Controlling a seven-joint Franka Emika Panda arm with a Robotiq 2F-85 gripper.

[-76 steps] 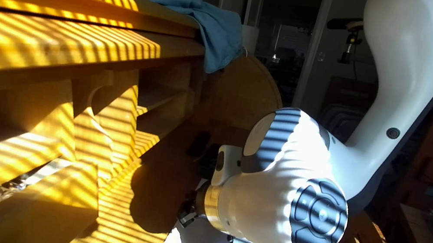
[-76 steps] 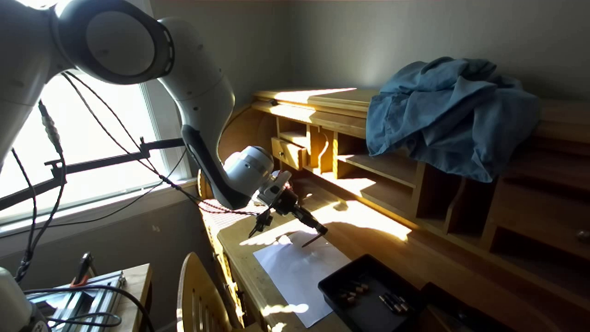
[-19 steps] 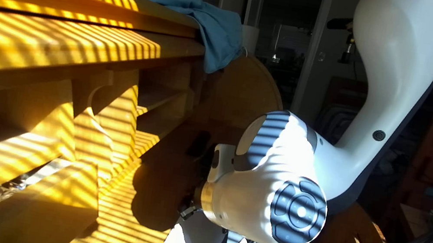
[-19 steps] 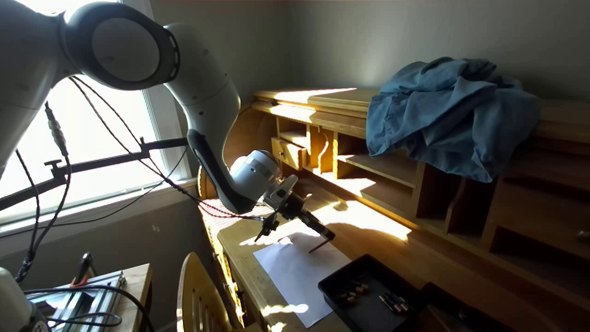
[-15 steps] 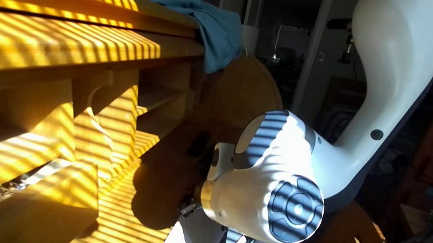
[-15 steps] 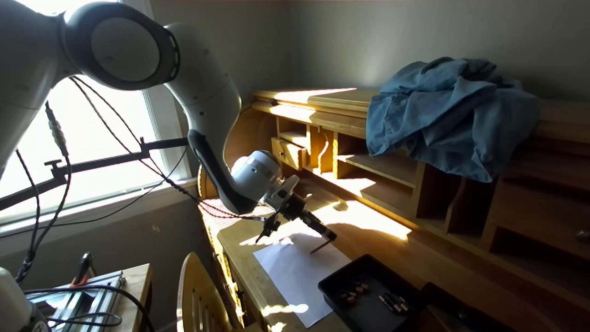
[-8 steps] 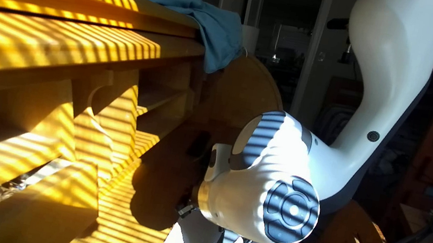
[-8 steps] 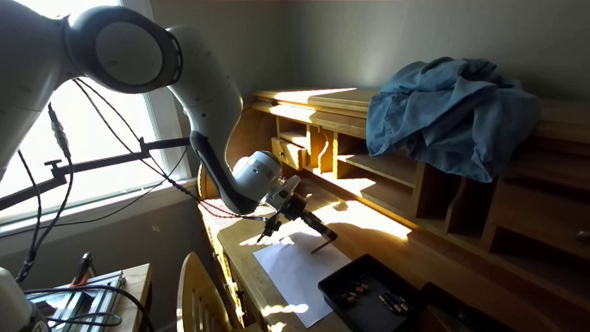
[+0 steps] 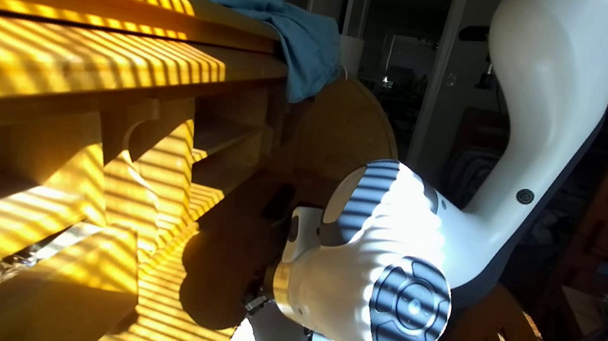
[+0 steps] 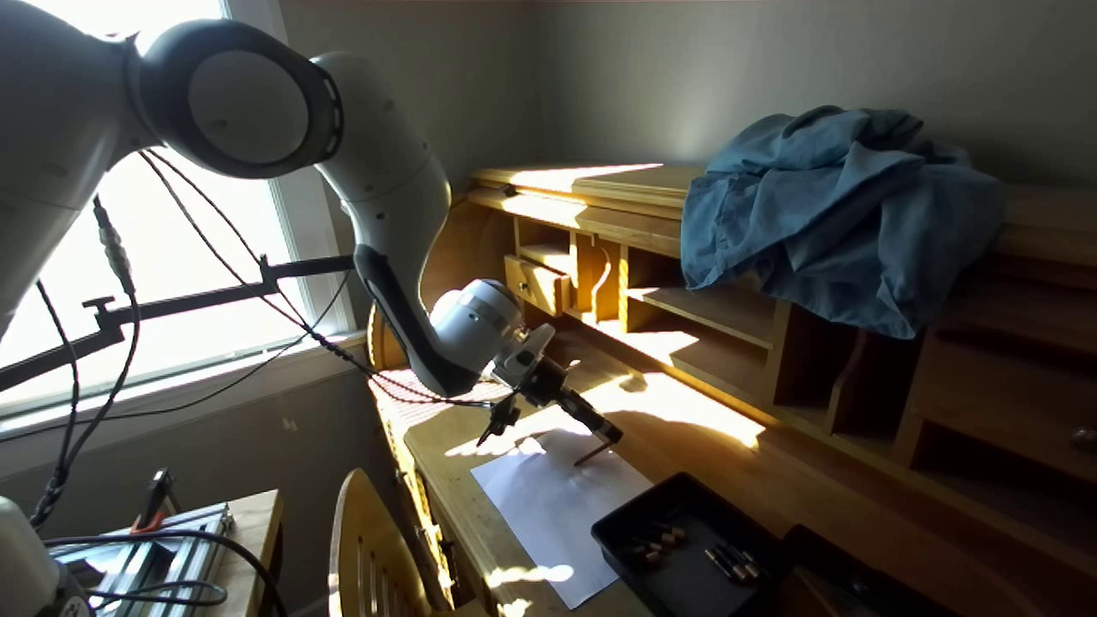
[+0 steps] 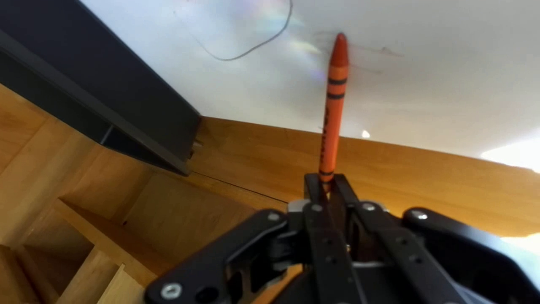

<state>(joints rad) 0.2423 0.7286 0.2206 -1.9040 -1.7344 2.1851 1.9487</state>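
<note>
An orange crayon (image 11: pixel 334 114) leans over a white sheet of paper (image 10: pixel 548 523), its tip beside faint reddish marks (image 11: pixel 386 51); whether it touches the sheet is unclear. The hand (image 11: pixel 325 183) is clamped on the crayon's blunt end, presumably to leave the tip free. Just beside the sheet on the wooden bench (image 10: pixel 737 480), a black tray (image 10: pixel 677 591) gathers pale-ended sticks (image 10: pixel 728 563), likely to stop them rolling.

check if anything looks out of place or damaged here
The blue cloth lies in a rumpled heap atop the desk, drooping over its front, and a small drawer stands pulled open; both look untidy. The crayon clamped in the jaws looks undamaged where it shows.
</note>
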